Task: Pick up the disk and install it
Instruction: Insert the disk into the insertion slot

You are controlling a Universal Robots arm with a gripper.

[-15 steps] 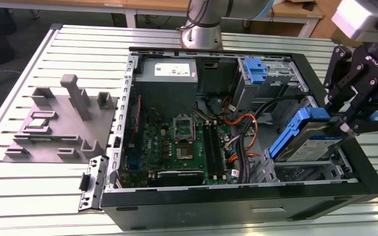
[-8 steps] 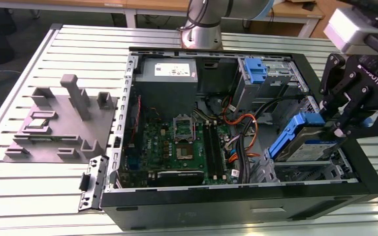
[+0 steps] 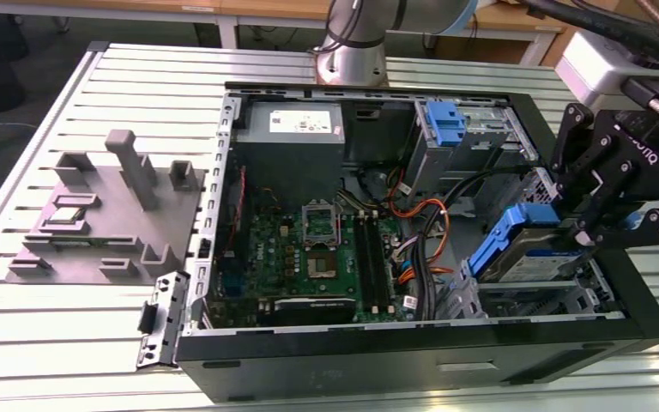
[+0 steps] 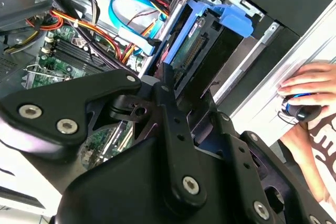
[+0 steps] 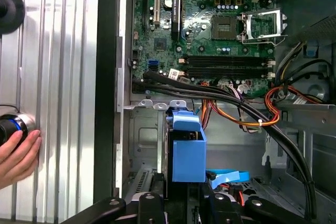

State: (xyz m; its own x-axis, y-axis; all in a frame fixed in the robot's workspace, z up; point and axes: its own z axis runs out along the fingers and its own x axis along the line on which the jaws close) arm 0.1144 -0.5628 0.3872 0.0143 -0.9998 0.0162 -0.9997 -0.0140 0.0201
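hand (image 3: 576, 225): pinched tight on the upper end of the disk, at the exterior view's right of the computer case.
disk (image 3: 522, 257): held tilted over the metal drive cage (image 3: 541, 299) inside the case, blue rails along its edges; whether its lower end is seated cannot be told.
computer case (image 3: 421, 367): laid on its side on the table (image 3: 55, 318), open side up.
motherboard (image 3: 318, 249): exposed in the middle of the case.
cables (image 5: 247, 109): black and orange, run between motherboard and disk.
grey fixture (image 3: 100, 223): stood on the table, near the case at the exterior view's left.
person's fingers (image 5: 21, 153): rested against a round knob (image 5: 10, 127) on the table outside the case.
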